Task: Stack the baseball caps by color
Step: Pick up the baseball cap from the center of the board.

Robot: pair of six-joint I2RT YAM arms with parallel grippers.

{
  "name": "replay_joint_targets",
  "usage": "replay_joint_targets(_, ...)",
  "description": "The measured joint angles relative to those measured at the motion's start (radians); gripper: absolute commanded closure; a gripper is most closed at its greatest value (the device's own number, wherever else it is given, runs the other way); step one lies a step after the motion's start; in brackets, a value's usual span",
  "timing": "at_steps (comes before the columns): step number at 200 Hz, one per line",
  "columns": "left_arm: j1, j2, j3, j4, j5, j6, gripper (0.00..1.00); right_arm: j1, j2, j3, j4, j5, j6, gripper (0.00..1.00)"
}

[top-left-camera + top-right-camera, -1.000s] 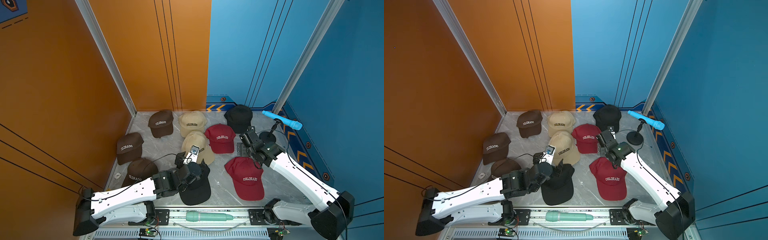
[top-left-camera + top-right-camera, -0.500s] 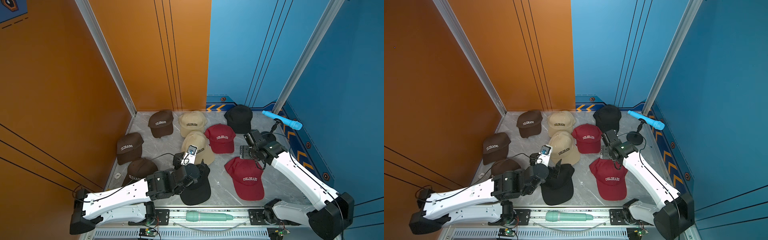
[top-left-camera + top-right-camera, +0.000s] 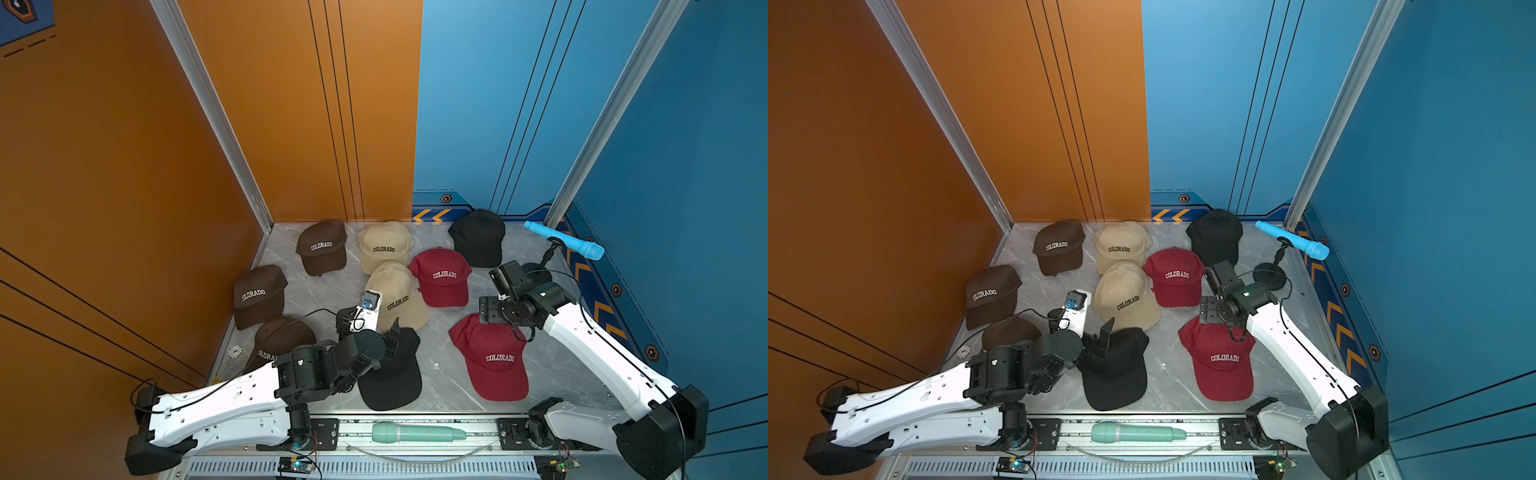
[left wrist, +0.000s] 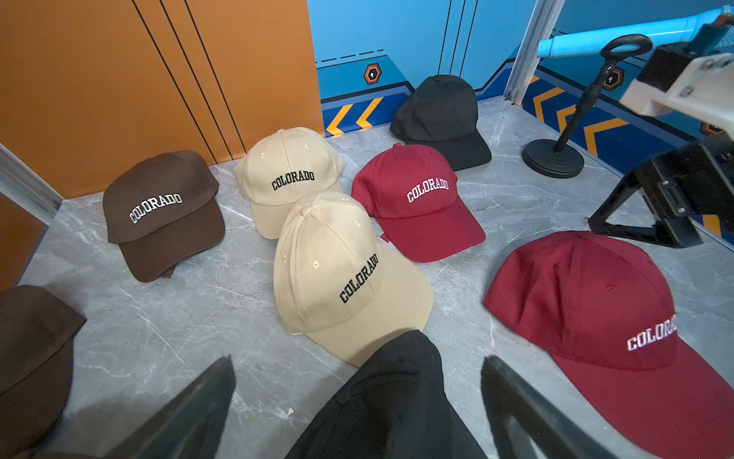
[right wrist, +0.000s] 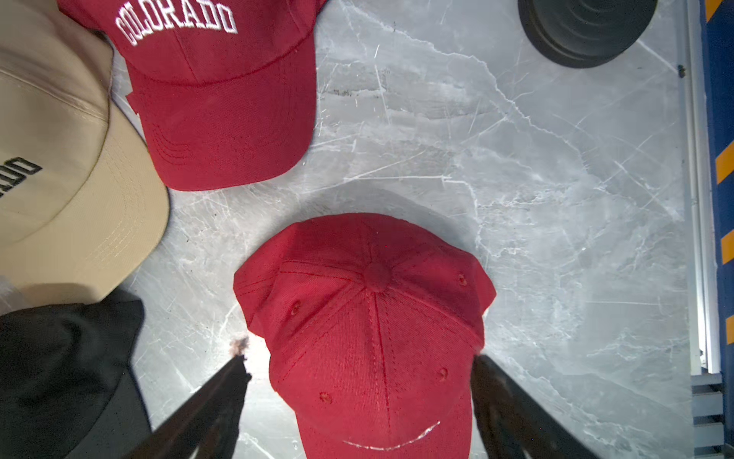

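Nine baseball caps lie on the marble floor (image 3: 453, 374). Brown caps (image 3: 322, 247) (image 3: 257, 295) sit at the left, and a third brown one (image 3: 282, 340) is partly under my left arm. Beige caps (image 3: 384, 247) (image 3: 395, 297) lie mid-table. A red cap (image 3: 442, 276) and a black cap (image 3: 478, 237) lie further back. My left gripper (image 4: 357, 381) is open, its jaws well above the near black cap (image 3: 390, 374). My right gripper (image 5: 360, 363) is open, straddling the crown of the near red cap (image 5: 369, 318) (image 3: 494, 361).
A blue microphone (image 3: 565, 245) rests on a black stand (image 4: 554, 159) at the back right, close behind my right arm. A teal microphone (image 3: 415, 432) lies on the front rail. A small white disc (image 3: 235, 352) sits by the left wall. Orange and blue walls enclose the floor.
My right gripper has moved from beside the far red cap toward the front and now sits over the near red cap's crown. The left gripper stays over the near black cap.
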Motion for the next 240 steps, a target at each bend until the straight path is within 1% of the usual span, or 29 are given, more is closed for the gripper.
replay_joint_targets(31, 0.019, -0.003, -0.004, -0.011, 0.004, 0.001, 0.02, -0.011, 0.010, 0.000, 0.001, -0.008, 0.003, 0.10)
replay_joint_targets(94, 0.024, -0.002, -0.002, -0.029, 0.004, 0.000, 0.02, -0.031, 0.011, -0.009, 0.002, -0.042, 0.002, 0.09)
replay_joint_targets(143, 0.050, 0.036, 0.039, -0.053, 0.005, -0.002, 0.02, -0.070, 0.011, -0.009, 0.002, -0.078, -0.005, 0.09)
replay_joint_targets(189, 0.070, 0.052, 0.055, -0.064, 0.012, -0.002, 0.02, -0.072, 0.011, -0.013, 0.002, -0.102, -0.005, 0.10)
replay_joint_targets(240, 0.072, 0.052, 0.087, -0.076, 0.024, -0.006, 0.02, -0.082, -0.007, -0.013, 0.002, -0.120, -0.010, 0.09)
